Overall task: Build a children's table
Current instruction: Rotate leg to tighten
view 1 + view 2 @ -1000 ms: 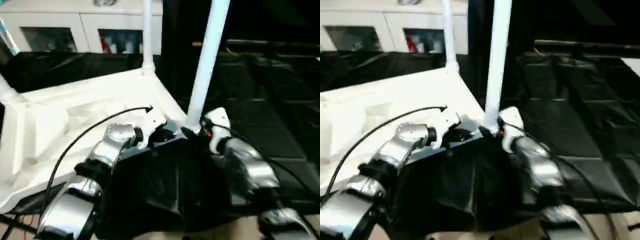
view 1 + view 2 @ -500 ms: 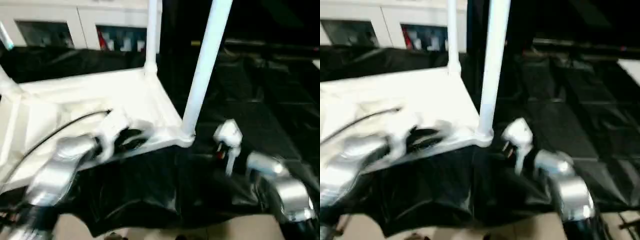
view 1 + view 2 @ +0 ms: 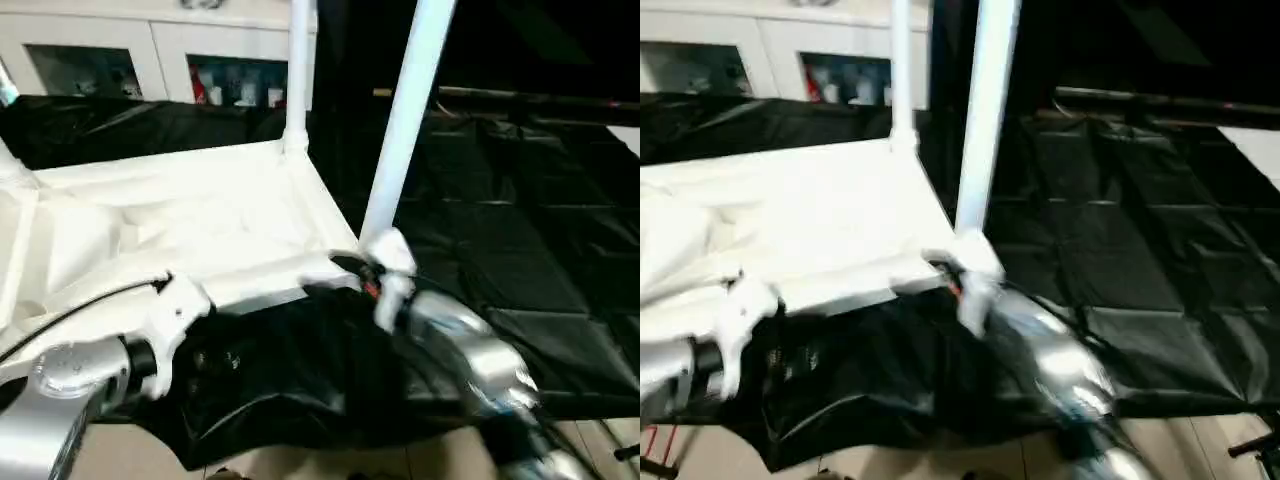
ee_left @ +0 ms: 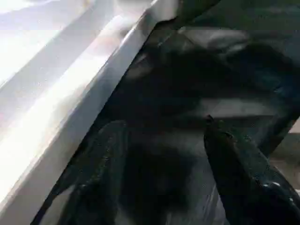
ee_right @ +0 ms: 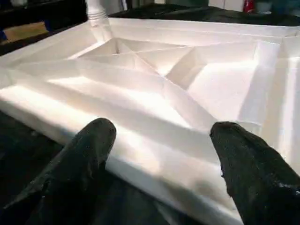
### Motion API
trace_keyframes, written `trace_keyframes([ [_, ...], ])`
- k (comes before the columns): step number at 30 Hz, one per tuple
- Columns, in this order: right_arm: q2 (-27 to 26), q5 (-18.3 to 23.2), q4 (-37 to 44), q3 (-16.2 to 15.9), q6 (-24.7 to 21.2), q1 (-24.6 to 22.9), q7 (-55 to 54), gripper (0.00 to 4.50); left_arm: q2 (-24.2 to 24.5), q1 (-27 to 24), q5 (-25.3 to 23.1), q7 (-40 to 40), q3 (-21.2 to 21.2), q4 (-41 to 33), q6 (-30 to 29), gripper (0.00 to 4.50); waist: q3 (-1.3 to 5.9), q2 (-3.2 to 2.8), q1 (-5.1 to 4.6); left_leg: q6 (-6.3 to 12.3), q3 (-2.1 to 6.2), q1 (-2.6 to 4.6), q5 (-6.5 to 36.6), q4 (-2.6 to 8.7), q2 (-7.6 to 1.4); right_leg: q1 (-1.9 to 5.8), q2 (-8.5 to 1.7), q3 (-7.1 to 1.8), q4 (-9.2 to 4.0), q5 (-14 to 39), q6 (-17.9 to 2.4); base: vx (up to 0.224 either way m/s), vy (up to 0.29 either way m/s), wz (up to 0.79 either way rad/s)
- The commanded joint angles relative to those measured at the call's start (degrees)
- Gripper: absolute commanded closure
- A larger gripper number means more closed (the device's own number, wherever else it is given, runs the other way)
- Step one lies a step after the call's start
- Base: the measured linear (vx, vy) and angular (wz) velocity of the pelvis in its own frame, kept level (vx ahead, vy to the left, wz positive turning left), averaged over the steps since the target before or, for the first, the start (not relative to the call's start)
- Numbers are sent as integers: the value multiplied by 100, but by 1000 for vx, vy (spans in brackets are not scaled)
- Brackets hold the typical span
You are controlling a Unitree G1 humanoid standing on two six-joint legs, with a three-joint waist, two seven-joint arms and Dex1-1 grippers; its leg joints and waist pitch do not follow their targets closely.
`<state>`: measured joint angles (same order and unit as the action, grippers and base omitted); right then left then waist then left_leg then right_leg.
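Observation:
The children's table lies upside down: the white tabletop (image 3: 200, 220) shows its ribbed underside. One leg (image 3: 400, 140) stands in the near right corner, another leg (image 3: 296, 80) in the far right corner. A third leg (image 3: 8, 160) shows at the left edge. My left gripper (image 4: 161, 124) is open over the black sheet, just off the tabletop's front edge, with nothing between its fingers. My right gripper (image 5: 164, 126) is open at the near right corner, close to the base of the leg, facing across the ribs. It holds nothing.
A white cabinet with glass doors (image 3: 150, 50) stands behind the tabletop. A black sheet (image 3: 520, 250) covers the surface under and to the right of the tabletop. Pale floor (image 3: 300, 465) shows along the front.
My left gripper has opened and drawn back from near the right corner to the front left. My right gripper swung away from the leg base, then came back to the corner.

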<state>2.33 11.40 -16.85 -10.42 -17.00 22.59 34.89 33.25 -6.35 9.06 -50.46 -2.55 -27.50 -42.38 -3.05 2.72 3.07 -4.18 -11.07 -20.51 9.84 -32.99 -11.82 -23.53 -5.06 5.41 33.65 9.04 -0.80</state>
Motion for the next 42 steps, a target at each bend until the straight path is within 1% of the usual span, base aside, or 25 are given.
trace_keyframes([
  [1,-220,121,-629,369,197,421,-371,80,40,-116,-220,291,-157,58,35,129,266,-116,-47,-224,150,87,2453,473,-155,165,-257,-296,-471,2620,-560,0,0,0],
  [6,-556,259,-1493,725,371,953,-737,80,35,-165,-408,678,-311,228,100,95,288,-137,-74,-251,138,102,2362,459,-155,159,-255,-319,-419,2250,-670,0,0,0],
  [7,-667,304,-2000,991,569,1218,-1129,80,-22,-136,-427,852,-379,242,56,82,300,-67,-59,-230,133,108,2272,450,-158,162,-278,-323,-397,2254,-701,0,0,0],
  [9,-698,375,-2291,1199,672,1367,-1433,80,-66,-116,-431,927,-408,231,45,75,298,-66,-71,-244,117,110,2230,443,-153,143,-266,-337,-393,2169,-736,0,0,0],
  [10,-702,500,-2680,1461,822,1566,-1790,80,-111,-107,-445,1031,-435,198,20,64,304,-93,-67,-303,113,130,2238,441,-159,137,-262,-333,-364,2067,-762,0,0,0],
  [12,-674,577,-2868,1602,903,1668,-1970,80,-112,-125,-456,1063,-430,187,22,50,306,-95,-36,-320,104,145,2247,436,-151,136,-242,-326,-362,1981,-707,0,0,0],
  [13,-624,677,-3132,1794,1053,1821,-2166,80,-82,-182,-479,1101,-396,178,40,43,312,-88,-25,-317,105,130,2228,438,-149,150,-244,-324,-349,1929,-696,0,0,0],
  [14,-624,677,-3132,1794,1053,1821,-2166,80,-82,-182,-479,1101,-396,178,40,40,318,-83,-24,-311,105,125,2202,436,-143,159,-240,-321,-343,1902,-699,0,0,0],
  [16,-494,781,-3592,2113,1336,2084,-2483,80,-88,-255,-494,1152,-354,184,87,22,327,-85,-13,-305,100,120,2186,426,-138,166,-244,-318,-328,1851,-721,0,0,0],
  [18,-352,820,-3960,2303,1576,2307,-2639,80,-102,-269,-501,1213,-335,202,120,4,324,-84,8,-295,84,137,2229,412,-137,149,-246,-317,-341,1876,-727,0,0,0],
  [20,-298,810,-4125,2360,1686,2408,-2679,80,-101,-266,-498,1247,-327,208,127,4,323,-81,20,-261,75,136,2218,401,-130,144,-243,-318,-345,1906,-736,0,0,0],
  [21,-222,792,-4283,2413,1783,2515,-2735,80,-110,-250,-520,1311,-328,249,166,4,327,-129,33,-266,83,131,2195,401,-131,153,-242,-316,-334,1874,-720,0,0,0],
  [22,-174,785,-4344,2436,1832,2561,-2755,80,-114,-242,-529,1332,-326,266,184,4,331,-105,22,-261,85,111,2179,402,-130,169,-235,-305,-331,1844,-728,0,0,0],
  [24,-89,786,-4456,2482,1891,2633,-2779,80,-117,-234,-535,1362,-315,284,204,4,333,-93,28,-239,85,104,2165,396,-128,174,-238,-302,-327,1858,-724,0,0,0],
  [25,27,806,-4585,2555,1977,2705,-2812,80,-115,-243,-551,1394,-307,303,247,4,336,-119,36,-240,91,107,2174,394,-127,174,-242,-298,-326,1872,-736,0,0,0],
  [27,114,824,-4682,2613,2031,2754,-2835,80,-117,-253,-566,1424,-303,315,285,4,340,-105,38,-236,84,115,2186,385,-130,166,-233,-295,-323,1835,-762,0,0,0],
  [30,337,837,-4853,2725,2156,2824,-2866,80,-140,-303,-603,1492,-309,402,426,4,339,-128,48,-232,87,105,2188,382,-128,177,-228,-291,-317,1808,-765,0,0,0],
  [33,409,826,-4938,2772,2211,2856,-2871,80,-149,-322,-608,1524,-313,443,471,4,339,-110,59,-218,84,83,2155,373,-128,185,-227,-285,-305,1748,-770,0,0,0],
  [34,549,818,-4996,2827,2263,2851,-2881,80,-175,-348,-628,1578,-334,530,566,4,335,-162,63,-229,95,81,2192,373,-122,187,-230,-281,-305,1772,-772,0,0,0],
  [37,912,766,-5155,2936,2455,2806,-2909,80,-246,-403,-616,1754,-451,794,864,4,341,-109,26,-161,83,69,2303,340,-98,194,-228,-266,-336,1963,-747,0,0,0],
  [38,1009,769,-5182,2970,2484,2767,-2905,80,-260,-453,-618,1809,-529,869,1022,4,339,-138,25,-148,87,66,2311,337,-95,189,-234,-265,-342,1998,-748,0,0,0],
  [39,1009,769,-5182,2970,2484,2767,-2905,80,-260,-453,-618,1809,-529,869,1022,4,330,-118,4,-109,82,59,2345,328,-83,187,-219,-254,-370,2110,-719,0,0,0],
  [40,1094,778,-5213,3003,2517,2728,-2887,80,-304,-535,-580,1833,-639,919,1228,4,336,-109,3,-100,81,58,2336,323,-82,192,-221,-253,-369,2145,-704,0,0,0],
  [41,1149,780,-5214,3026,2541,2679,-2860,80,-386,-643,-475,1805,-780,913,1443,4,326,-108,-33,-57,93,18,2320,325,-81,209,-230,-237,-387,2251,-676,0,0,0],
  [42,1167,776,-5204,3032,2549,2644,-2839,80,-438,-760,-366,1739,-872,859,1545,4,328,-106,-41,-57,96,23,2325,322,-86,207,-232,-232,-392,2299,-659,0,0,0],
])
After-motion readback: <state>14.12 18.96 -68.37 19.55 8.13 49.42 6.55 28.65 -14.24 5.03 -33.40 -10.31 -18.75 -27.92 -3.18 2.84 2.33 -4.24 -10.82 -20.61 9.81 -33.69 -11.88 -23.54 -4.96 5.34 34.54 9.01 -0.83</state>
